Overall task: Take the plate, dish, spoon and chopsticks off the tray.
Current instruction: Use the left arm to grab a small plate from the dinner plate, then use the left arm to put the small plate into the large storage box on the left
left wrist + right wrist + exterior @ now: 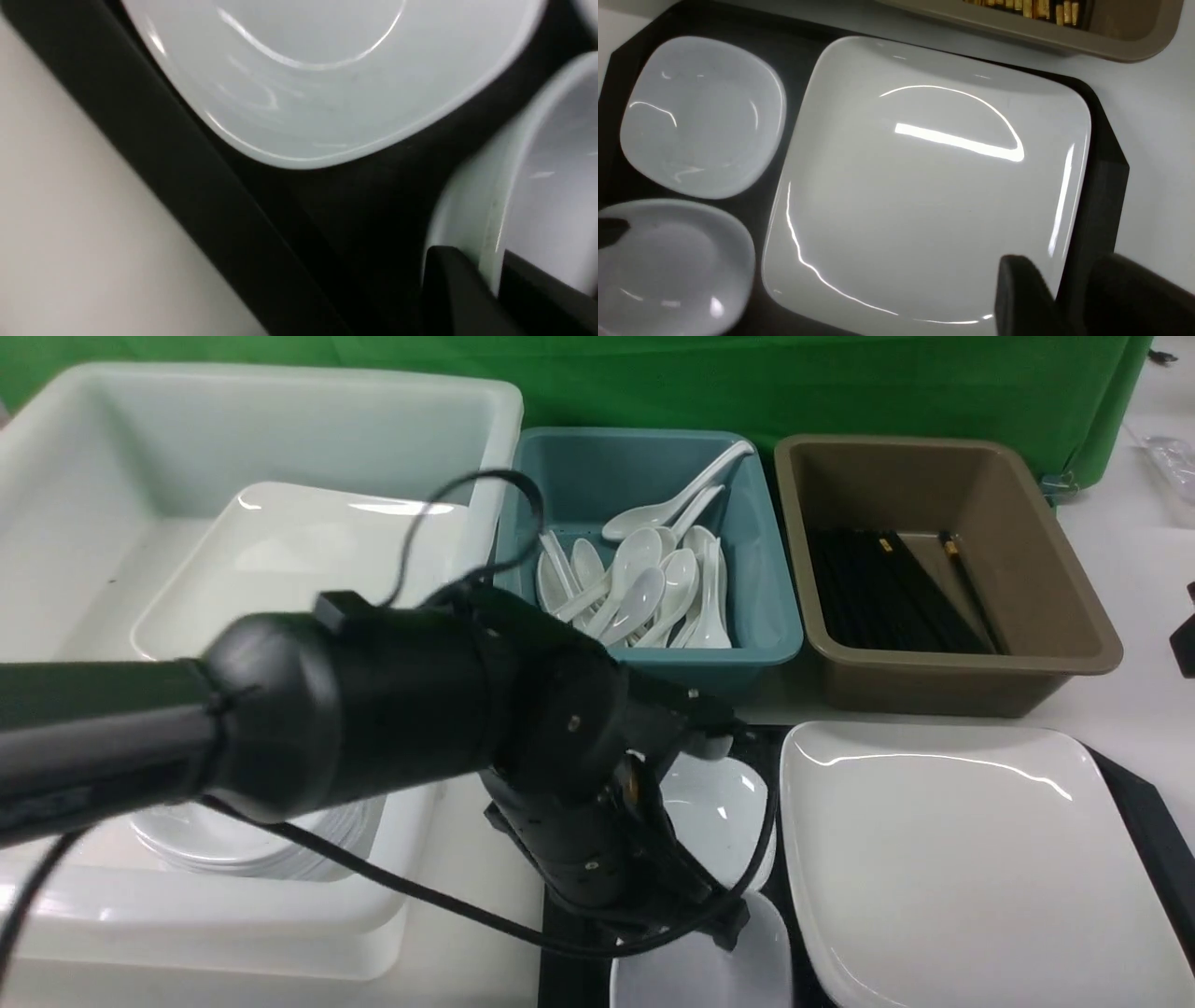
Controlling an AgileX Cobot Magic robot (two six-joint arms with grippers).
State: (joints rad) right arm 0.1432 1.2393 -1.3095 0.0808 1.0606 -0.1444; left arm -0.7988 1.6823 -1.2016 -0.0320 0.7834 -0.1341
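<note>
1. Dish (551, 163) at the tray's (1148, 821) near left corner: the left hand (490, 280) is pinched shut on its rim.
2. Right hand (1069, 298) hovers part-open, empty, over the plate's (962, 859) near right corner.
3. Left to clear: that dish, a second dish (728, 803) just beside it toward the far left corner, the plate.
4. Spoons (644, 588) fill the teal tub (560, 467), chopsticks (887, 588) the brown tub (1027, 513) beyond the far edge; none show on the tray.

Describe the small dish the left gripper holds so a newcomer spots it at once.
Start at the black tray in front of the tubs; the large square plate fills its right side. Left of the plate sit two small white dishes, one behind the other. Yours is the near dish, its rim pinched by the left gripper; the far dish lies untouched.
</note>
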